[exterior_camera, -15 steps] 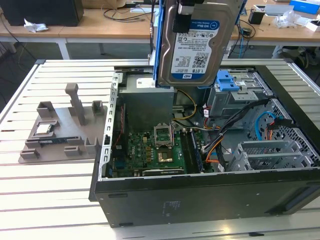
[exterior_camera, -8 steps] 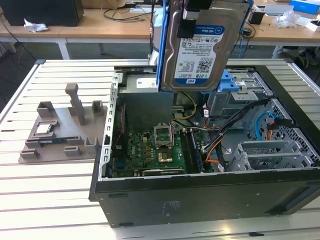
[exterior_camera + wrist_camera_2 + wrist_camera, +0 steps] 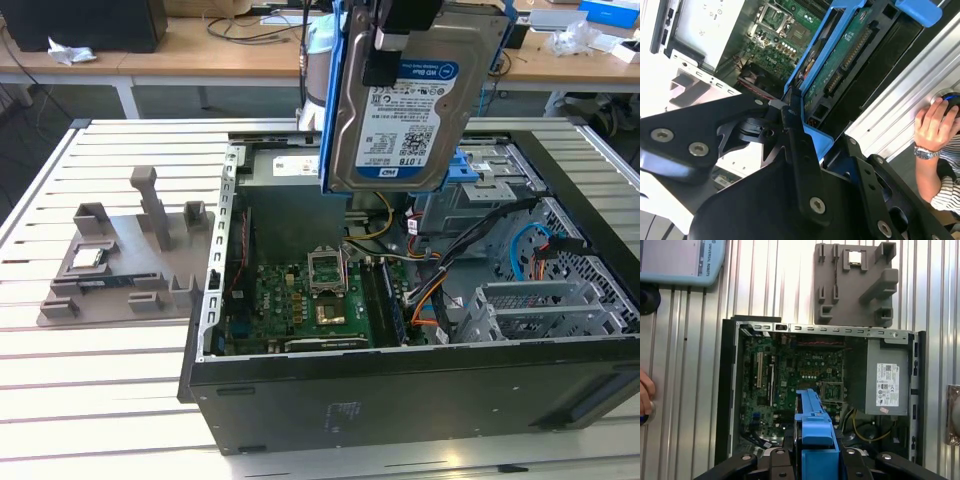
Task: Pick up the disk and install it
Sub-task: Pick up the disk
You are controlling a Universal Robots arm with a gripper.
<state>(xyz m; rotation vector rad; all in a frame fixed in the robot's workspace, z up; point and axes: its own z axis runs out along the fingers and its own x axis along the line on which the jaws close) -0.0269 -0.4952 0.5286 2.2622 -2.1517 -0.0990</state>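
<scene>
Zero contact with the computer case point(image 3: 400, 400). Holds the disk point(image 3: 400, 110) by its blue frame, gripper point(image 3: 817, 452) closed on it, hanging above the open case. Likely risks: snagging the loose cables point(image 3: 430, 295) at the exterior view's right of the motherboard point(image 3: 300, 300); slipping in the clamp if lowered tilted.

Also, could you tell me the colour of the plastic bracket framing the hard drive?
Blue; the plastic bracket shows best in the first wrist view.
</scene>
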